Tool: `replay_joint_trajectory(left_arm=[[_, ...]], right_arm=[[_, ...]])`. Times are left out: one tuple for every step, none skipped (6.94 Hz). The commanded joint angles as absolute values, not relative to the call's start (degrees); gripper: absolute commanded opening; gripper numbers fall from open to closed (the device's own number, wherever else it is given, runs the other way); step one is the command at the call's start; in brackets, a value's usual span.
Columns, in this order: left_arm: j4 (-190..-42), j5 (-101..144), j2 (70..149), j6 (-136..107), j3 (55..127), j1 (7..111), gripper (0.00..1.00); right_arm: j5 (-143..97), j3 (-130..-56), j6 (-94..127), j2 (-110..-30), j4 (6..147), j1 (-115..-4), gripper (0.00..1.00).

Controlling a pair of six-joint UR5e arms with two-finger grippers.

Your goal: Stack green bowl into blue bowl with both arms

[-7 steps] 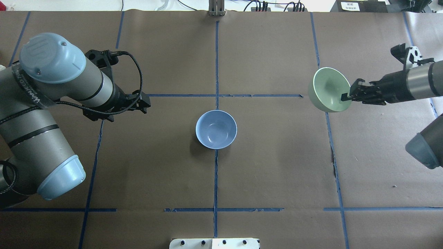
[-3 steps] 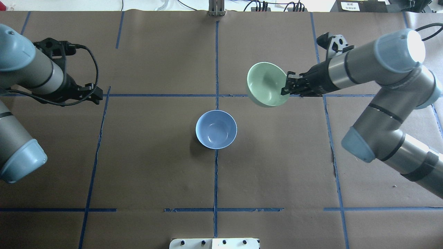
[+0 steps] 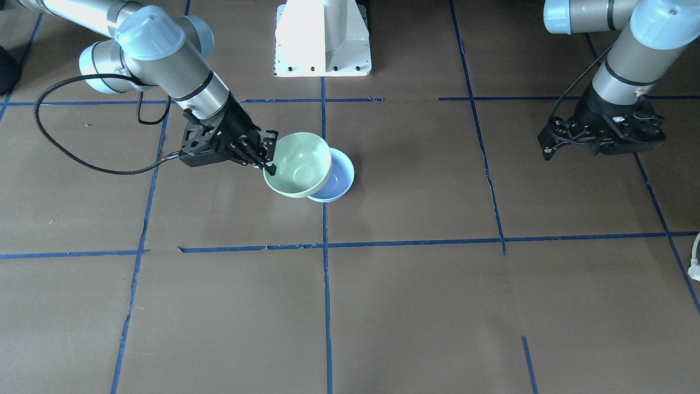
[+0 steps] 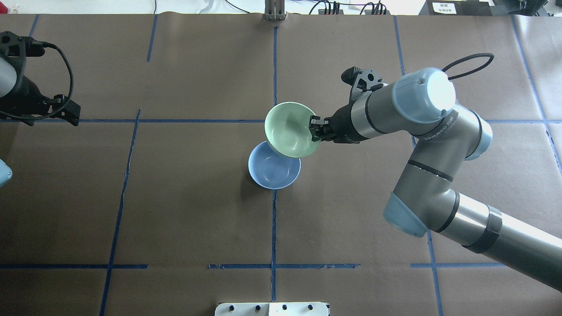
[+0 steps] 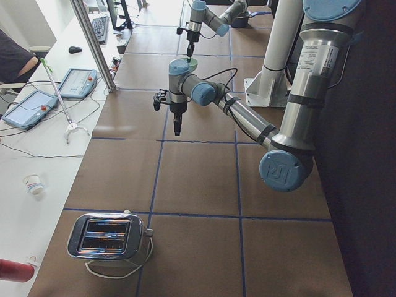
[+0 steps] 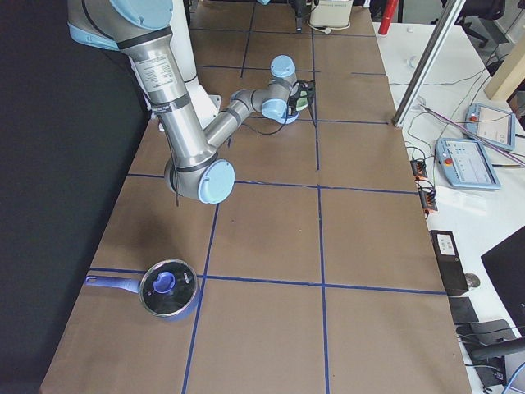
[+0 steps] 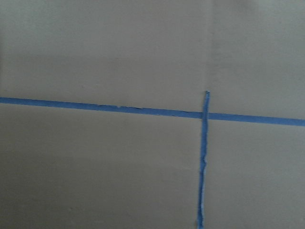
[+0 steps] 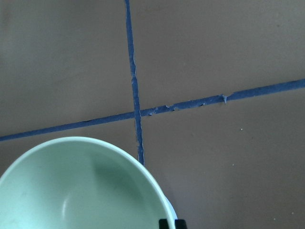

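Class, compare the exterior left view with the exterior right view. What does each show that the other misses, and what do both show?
Only the exterior left view shows a paper cup. Both show the toaster, the lidded pot and the green bowl held by the right gripper over the taped table.
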State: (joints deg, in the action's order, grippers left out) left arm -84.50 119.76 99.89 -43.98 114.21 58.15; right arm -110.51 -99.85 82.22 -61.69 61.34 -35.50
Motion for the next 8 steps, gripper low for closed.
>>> replay_joint_trajectory(left_arm=[[-84.8,120.3,99.1,-42.2,113.7,58.9,1.00],[-84.9,120.4,99.1,-42.2,113.7,58.9,1.00],[-84.9,120.4,99.1,-42.2,113.7,58.9,1.00],[-85.0,120.4,99.1,-42.2,113.8,58.9,1.00],[-85.0,120.3,99.1,-42.2,113.7,58.9,1.00],[-85.0,120.3,99.1,-42.2,113.7,58.9,1.00],[-85.0,120.3,99.1,-42.2,113.7,58.8,1.00],[-85.0,120.3,99.1,-42.2,113.7,58.8,1.00]], right_arm=[[-106.5,-99.5,86.0,-60.9,61.2,-32.2,0.00],[-106.5,-99.6,87.7,-60.6,61.1,-32.1,0.01],[-106.5,-99.6,87.8,-60.5,61.0,-31.8,0.02],[-106.3,-99.5,87.8,-60.6,60.2,-31.5,0.02],[-105.3,-99.2,87.8,-60.7,59.2,-30.8,0.02],[-103.9,-99.2,87.8,-60.7,59.2,-29.7,0.02],[-103.5,-99.1,87.8,-60.8,59.2,-29.4,0.04],[-103.5,-99.1,87.8,-60.9,59.2,-29.4,0.49]])
